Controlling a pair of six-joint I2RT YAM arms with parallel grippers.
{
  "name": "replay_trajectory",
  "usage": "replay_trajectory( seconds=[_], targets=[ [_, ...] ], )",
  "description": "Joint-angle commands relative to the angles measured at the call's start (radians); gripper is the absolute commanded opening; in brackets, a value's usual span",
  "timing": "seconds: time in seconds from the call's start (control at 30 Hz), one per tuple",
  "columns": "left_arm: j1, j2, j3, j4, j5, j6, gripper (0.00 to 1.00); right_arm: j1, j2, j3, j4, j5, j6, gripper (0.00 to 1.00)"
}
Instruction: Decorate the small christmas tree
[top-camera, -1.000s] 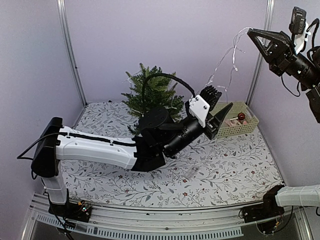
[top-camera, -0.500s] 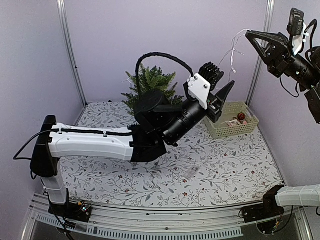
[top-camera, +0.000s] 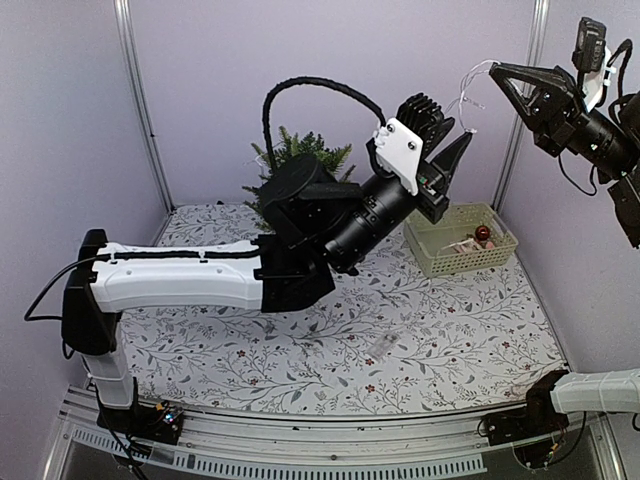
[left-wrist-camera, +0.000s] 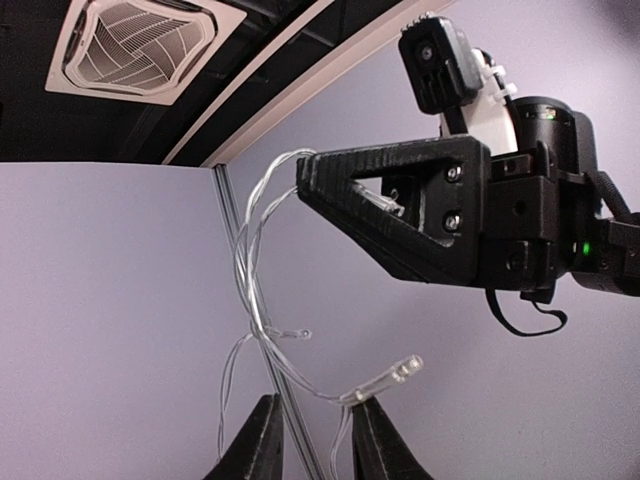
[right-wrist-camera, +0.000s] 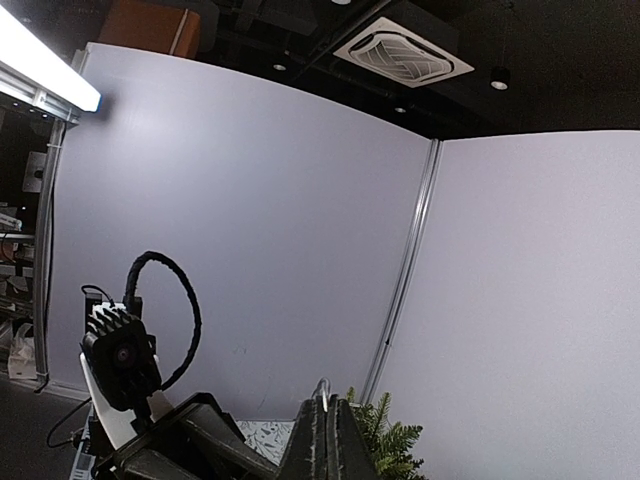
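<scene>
The small christmas tree (top-camera: 298, 152) stands at the back of the table, mostly hidden behind my left arm; its top shows in the right wrist view (right-wrist-camera: 392, 446). A clear light string (top-camera: 466, 104) hangs from my right gripper (top-camera: 500, 72), which is shut on its wire high at the right. In the right wrist view the gripper (right-wrist-camera: 326, 432) pinches a wire loop. My left gripper (top-camera: 455, 152) is raised beside the hanging string. In the left wrist view the gripper (left-wrist-camera: 315, 402) is open, strands of the string (left-wrist-camera: 262, 330) run between the fingers, and a bulb (left-wrist-camera: 396, 376) sits just above the right fingertip.
A pale green basket (top-camera: 432, 252) with a red bauble (top-camera: 482, 233) and other items stands at the back right of the floral table. A small clear piece (top-camera: 383, 345) lies on the cloth near the front. Purple walls enclose the back and sides.
My left arm has lifted from near the basket up to the hanging light string. The right gripper has stayed in place, still pinching the wire.
</scene>
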Motion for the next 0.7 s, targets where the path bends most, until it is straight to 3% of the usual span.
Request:
replay_trajectory(
  seconds=[0.0, 0.23, 0.53, 0.67],
  targets=[
    [-0.009, 0.023, 0.042, -0.017, 0.015, 0.016, 0.27, 0.010, -0.006, -0.012, 0.011, -0.010, -0.005, 0.00],
    [-0.003, 0.054, 0.068, -0.040, 0.014, 0.006, 0.35, 0.011, -0.004, -0.012, 0.012, -0.010, -0.004, 0.00],
    [-0.022, 0.003, 0.027, -0.009, 0.029, 0.045, 0.05, 0.012, -0.011, -0.025, 0.013, -0.002, -0.011, 0.00],
    [-0.041, -0.044, 0.005, -0.024, 0.044, 0.063, 0.00, 0.012, -0.019, -0.047, 0.035, 0.000, -0.003, 0.00]
  ],
)
